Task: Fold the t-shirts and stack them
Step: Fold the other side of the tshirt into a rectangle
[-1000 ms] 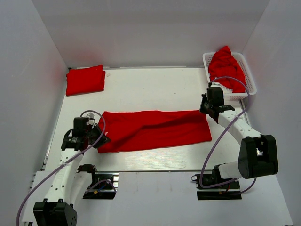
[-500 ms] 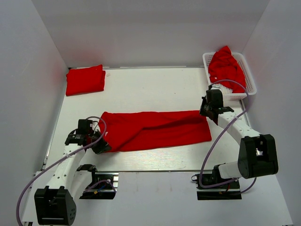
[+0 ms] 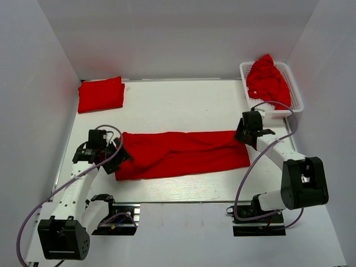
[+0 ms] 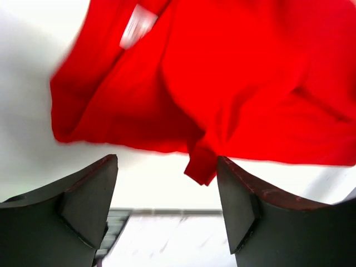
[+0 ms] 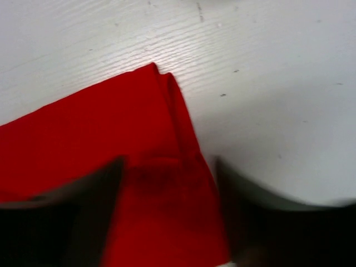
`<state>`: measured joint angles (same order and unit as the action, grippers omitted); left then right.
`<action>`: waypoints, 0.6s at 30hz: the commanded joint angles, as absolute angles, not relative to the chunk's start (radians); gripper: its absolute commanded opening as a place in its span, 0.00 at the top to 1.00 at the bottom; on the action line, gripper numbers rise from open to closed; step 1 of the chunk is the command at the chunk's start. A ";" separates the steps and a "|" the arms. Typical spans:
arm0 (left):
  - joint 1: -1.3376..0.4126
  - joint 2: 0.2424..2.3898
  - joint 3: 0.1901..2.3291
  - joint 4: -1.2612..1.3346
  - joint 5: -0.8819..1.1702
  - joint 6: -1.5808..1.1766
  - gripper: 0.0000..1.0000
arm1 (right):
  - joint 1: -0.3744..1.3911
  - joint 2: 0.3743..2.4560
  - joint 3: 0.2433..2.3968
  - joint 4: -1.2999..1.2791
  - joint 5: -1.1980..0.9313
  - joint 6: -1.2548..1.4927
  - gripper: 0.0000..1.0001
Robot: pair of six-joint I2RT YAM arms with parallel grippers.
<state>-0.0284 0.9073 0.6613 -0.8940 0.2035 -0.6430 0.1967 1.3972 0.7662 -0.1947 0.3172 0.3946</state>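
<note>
A long red t-shirt [image 3: 183, 154], folded lengthwise, lies across the middle of the table. My left gripper [image 3: 119, 162] is at its left end, open. In the left wrist view the gap [image 4: 167, 192] between the jaws holds nothing, and the cloth [image 4: 250, 83] lies just beyond the tips. At the shirt's right end, my right gripper [image 3: 240, 137] is open. Its blurred jaws [image 5: 169, 214] straddle the cloth corner [image 5: 111, 128] on the table. A folded t-shirt [image 3: 101, 94] lies at the far left. Another t-shirt [image 3: 266, 78] is heaped in the basket.
The white lattice basket [image 3: 295, 92] stands at the back right corner, close behind my right arm. White walls enclose the table on three sides. The table's near edge [image 3: 178, 201] runs just in front of the long shirt.
Both grippers were shut on the long shirt's ends and have opened, letting go. The left gripper dipped toward the near edge, then came back up to the shirt's left end.
</note>
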 commanded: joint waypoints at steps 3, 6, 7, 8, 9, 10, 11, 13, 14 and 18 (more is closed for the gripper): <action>-0.031 0.980 0.762 -0.795 0.161 -0.592 0.06 | 0.190 1.287 0.765 -0.284 0.459 0.468 0.10; -0.031 1.060 0.807 -0.759 0.170 -0.592 0.00 | 0.193 1.250 0.793 -0.316 0.434 0.465 0.10; -0.031 1.078 0.818 -0.759 0.170 -0.592 0.00 | 0.195 1.243 0.810 -0.327 0.416 0.460 0.10; -0.031 1.094 0.830 -0.759 0.170 -0.592 0.00 | 0.195 1.227 0.819 -0.327 0.407 0.447 0.10; -0.031 1.103 0.839 -0.768 0.170 -0.592 0.00 | 0.196 1.223 0.837 -0.330 0.397 0.430 0.10; -0.031 1.103 0.848 -0.769 0.152 -0.583 0.00 | 0.196 1.215 0.859 -0.336 0.355 0.422 0.10; -0.031 1.103 0.848 -0.779 0.143 -0.583 0.00 | 0.196 1.212 0.868 -0.325 0.321 0.384 0.10; -0.031 1.091 0.839 -0.746 0.143 -0.583 0.00 | 0.201 1.210 0.884 -0.311 0.202 0.341 0.10; -0.031 1.091 0.839 -0.724 0.159 -0.583 0.00 | 0.204 1.213 0.882 -0.272 0.093 0.319 0.10; -0.031 1.136 0.799 -0.556 0.271 -0.583 0.00 | 0.225 1.279 0.870 -0.177 -0.190 0.337 0.10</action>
